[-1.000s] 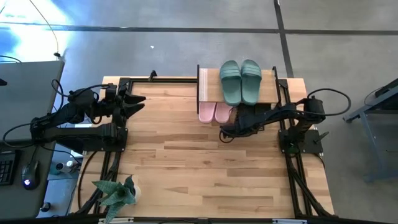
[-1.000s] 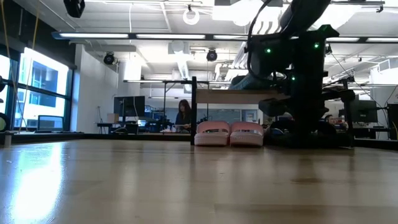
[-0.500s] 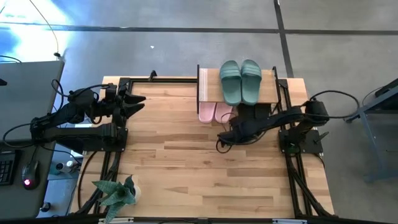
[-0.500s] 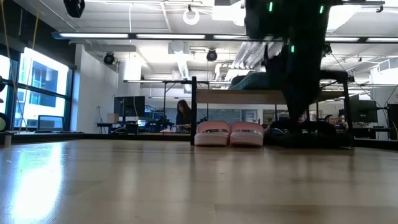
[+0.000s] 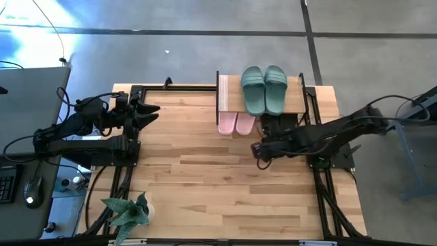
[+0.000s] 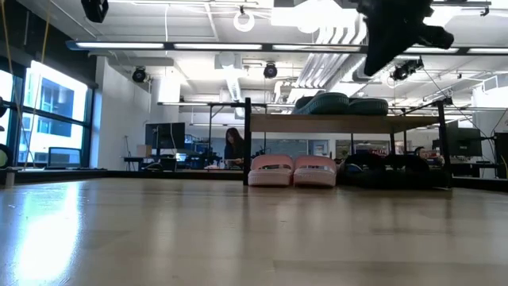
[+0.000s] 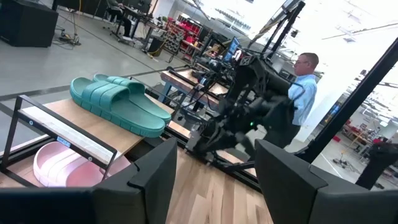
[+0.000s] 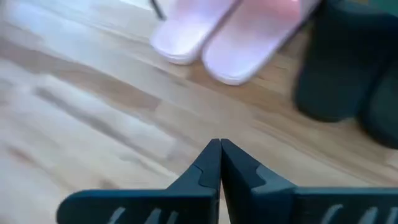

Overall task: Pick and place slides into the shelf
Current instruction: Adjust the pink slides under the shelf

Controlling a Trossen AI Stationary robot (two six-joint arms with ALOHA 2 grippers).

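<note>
The shelf (image 5: 229, 96) stands at the table's far edge. Two sage green slides (image 5: 264, 89) lie on its top board. The pink slides (image 5: 235, 123) and the black slides (image 5: 280, 123) sit side by side on the tabletop under it, heels toward the near edge. My right gripper (image 5: 258, 150) hovers shut and holding nothing just in front of the black slides; the right wrist view shows its fingertips (image 8: 219, 155) together above bare wood, with the pink slides (image 8: 217, 43) and black slides (image 8: 348, 74) beyond. My left gripper (image 5: 151, 113) waits open at the far left.
A potted plant (image 5: 128, 212) stands at the table's near left corner. Black frame rails run along both sides of the table. The wooden tabletop (image 5: 205, 178) in the middle is bare. A person (image 7: 305, 87) stands beyond the table in the left wrist view.
My right gripper has drawn back from the black slides under the shelf toward the near edge and risen well above the table, the arm swinging up and out to the right. The slides have stayed where they were.
</note>
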